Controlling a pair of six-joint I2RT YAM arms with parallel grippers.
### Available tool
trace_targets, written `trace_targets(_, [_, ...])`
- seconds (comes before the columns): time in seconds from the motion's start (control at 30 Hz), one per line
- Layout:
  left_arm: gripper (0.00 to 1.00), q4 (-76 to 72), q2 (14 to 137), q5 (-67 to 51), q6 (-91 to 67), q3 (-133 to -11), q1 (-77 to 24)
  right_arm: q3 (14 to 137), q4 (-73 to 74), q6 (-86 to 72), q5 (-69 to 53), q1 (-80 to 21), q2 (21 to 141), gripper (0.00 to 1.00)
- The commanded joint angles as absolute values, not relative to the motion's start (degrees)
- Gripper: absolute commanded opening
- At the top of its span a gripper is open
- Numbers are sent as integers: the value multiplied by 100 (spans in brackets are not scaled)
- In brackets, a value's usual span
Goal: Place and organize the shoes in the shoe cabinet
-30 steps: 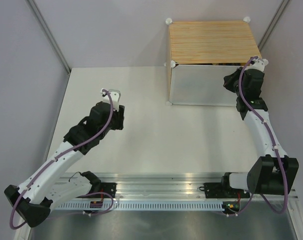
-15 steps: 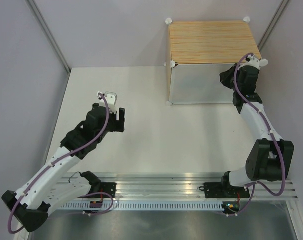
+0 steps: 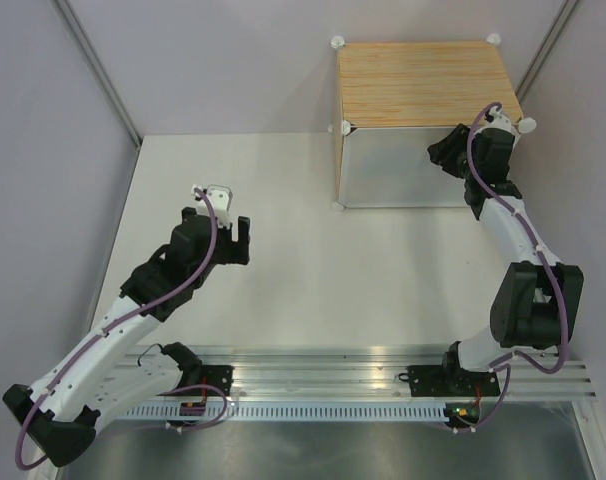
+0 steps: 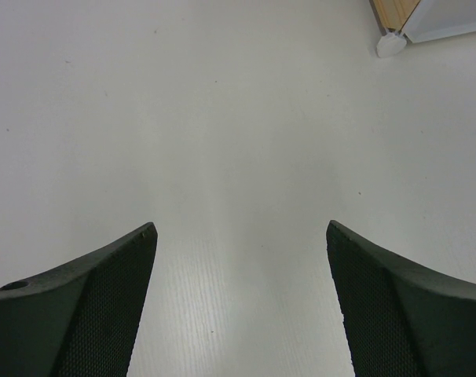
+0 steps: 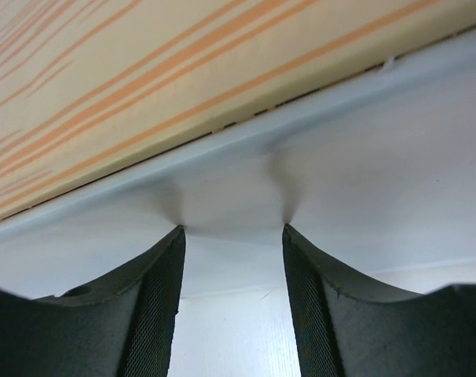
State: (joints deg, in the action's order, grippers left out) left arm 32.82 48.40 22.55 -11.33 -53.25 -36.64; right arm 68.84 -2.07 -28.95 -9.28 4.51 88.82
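From above, I see the shoe cabinet (image 3: 423, 85) at the far right of the surface (image 3: 313, 260), its white door panel (image 3: 398, 170) covering the side that faces my arms. My right hand (image 3: 441, 152) is up against the top right of that panel. My left hand (image 3: 233, 238) hangs over the surface on the left, well apart from the cabinet.

On the left wrist view, my left hand (image 4: 240, 228) is spread wide with nothing between its fingers. A white corner connector (image 4: 391, 43) of the cabinet sits at the upper right.

On the right wrist view, my right hand (image 5: 232, 229) is partly spread and grips nothing. Both fingertips (image 5: 173, 243) press onto the door panel (image 5: 364, 157) just under the wood-grain top (image 5: 144, 78).
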Motion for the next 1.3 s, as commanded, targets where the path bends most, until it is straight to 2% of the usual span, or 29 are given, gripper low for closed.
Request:
trace_targets(0.0, [91,3050,4772,2434,-1213,-5291,-3647,7190,-800,-3023,-905,413,9141,58])
trace_targets(0.07, [99,3059,4781,2487,-1204,-5291,-3647,7163,-739,-3015,-897,413,9080,59])
trace_targets(0.27, [100,3050,4632,2707,-1274,-5282,-3647,7120,-9,-2945,-1221,413,8377,59])
trace_targets(0.6, [100,2795,4070,3541,-1266,-5063,-3647,4906,422,-2865,-1591,36,6013,62])
trace_targets(0.7, [99,2786,4017,3752,-1257,-5036,-3647,4449,605,-2918,-1354,-333,5468,68])
trace_targets(0.73, [99,2795,4008,3779,-1257,-5027,-3647,4352,650,-2874,-1293,-552,5362,75])
trace_targets(0.77, [99,2795,3982,3832,-1248,-5027,-3647,4229,711,-2761,-1048,-684,5187,95])
trace_targets(0.8, [99,2795,3981,3849,-1248,-5019,-3647,4184,825,-2699,-872,-816,5090,98])
trace_targets(0.93, [99,2786,3938,3885,-1231,-5010,-3647,3719,747,-2356,165,-1536,4510,98])
trace_targets(1.27, [99,2786,3823,4086,-1187,-4957,-3647,3410,712,-2373,614,-1705,4754,98])
